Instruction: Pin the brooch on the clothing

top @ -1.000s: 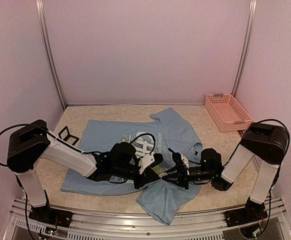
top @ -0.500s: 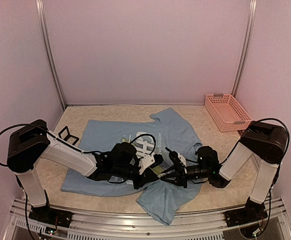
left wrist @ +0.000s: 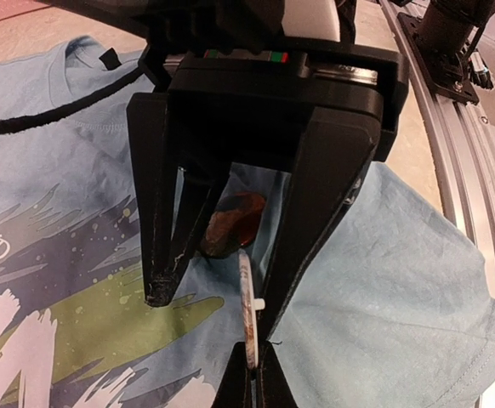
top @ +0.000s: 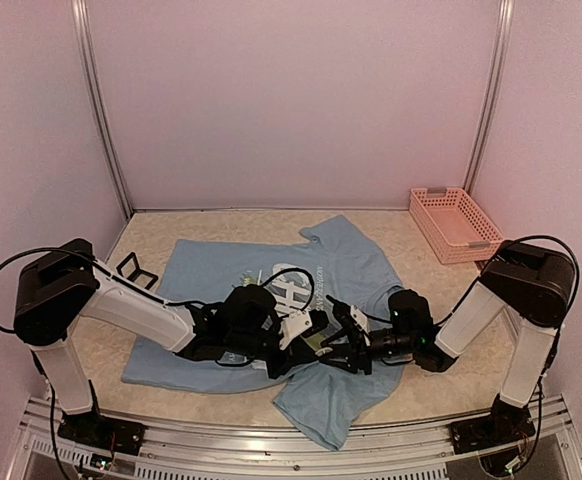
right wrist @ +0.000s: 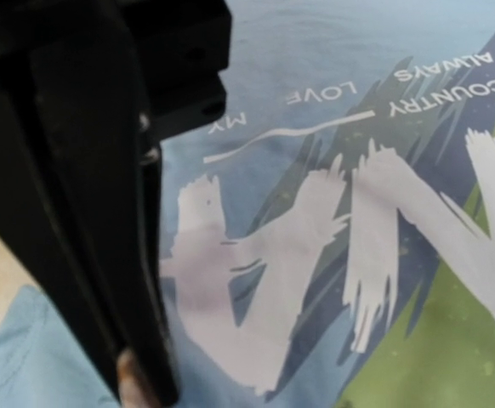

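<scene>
The left gripper (left wrist: 254, 374) pinches the pin (left wrist: 247, 297) tight, the right gripper (left wrist: 218, 302) stands half open around the amber brooch (left wrist: 235, 223), so I'd hold the T-shirt (left wrist: 401, 280) steady against puckering.

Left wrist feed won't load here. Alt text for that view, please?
The left gripper, its fingertips shut at the bottom edge, pinches the thin pale stem of a reddish-brown brooch over the light blue T-shirt. The right gripper faces the camera, jaws open on either side of the brooch.
</scene>
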You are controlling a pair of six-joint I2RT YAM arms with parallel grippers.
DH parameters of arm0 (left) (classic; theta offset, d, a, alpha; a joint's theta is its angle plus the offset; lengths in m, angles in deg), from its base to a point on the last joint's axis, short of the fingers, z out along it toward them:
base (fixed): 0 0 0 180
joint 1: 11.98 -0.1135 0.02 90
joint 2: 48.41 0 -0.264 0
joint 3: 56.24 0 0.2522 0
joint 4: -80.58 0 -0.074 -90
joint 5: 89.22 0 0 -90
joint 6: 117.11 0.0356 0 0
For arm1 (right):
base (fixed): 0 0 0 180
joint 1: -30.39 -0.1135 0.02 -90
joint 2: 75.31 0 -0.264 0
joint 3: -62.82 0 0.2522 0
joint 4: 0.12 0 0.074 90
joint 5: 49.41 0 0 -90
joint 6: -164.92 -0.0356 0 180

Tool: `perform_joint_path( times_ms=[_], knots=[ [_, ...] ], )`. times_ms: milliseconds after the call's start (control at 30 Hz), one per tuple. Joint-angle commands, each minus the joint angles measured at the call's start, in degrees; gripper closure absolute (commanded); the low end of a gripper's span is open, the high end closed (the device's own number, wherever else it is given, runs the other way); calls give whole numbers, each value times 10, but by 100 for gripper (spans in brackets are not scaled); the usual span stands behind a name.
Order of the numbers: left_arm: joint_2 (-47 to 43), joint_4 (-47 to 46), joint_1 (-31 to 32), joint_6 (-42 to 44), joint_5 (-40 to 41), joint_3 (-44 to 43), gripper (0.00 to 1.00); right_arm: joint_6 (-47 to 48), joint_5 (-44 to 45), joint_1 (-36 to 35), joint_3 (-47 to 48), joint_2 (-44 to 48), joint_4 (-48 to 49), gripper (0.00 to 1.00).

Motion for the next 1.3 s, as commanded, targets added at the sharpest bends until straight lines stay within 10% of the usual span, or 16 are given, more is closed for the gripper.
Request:
perform_joint_path(
  times_ms=[0,1267],
  knots=[
    [-7,-25,16,13,-34,-17,100,37,-3,10,-2,9,-13,59],
    [-15,-17,16,19,-28,-16,100,-12,-36,41,-35,6,61,59]
  ],
)
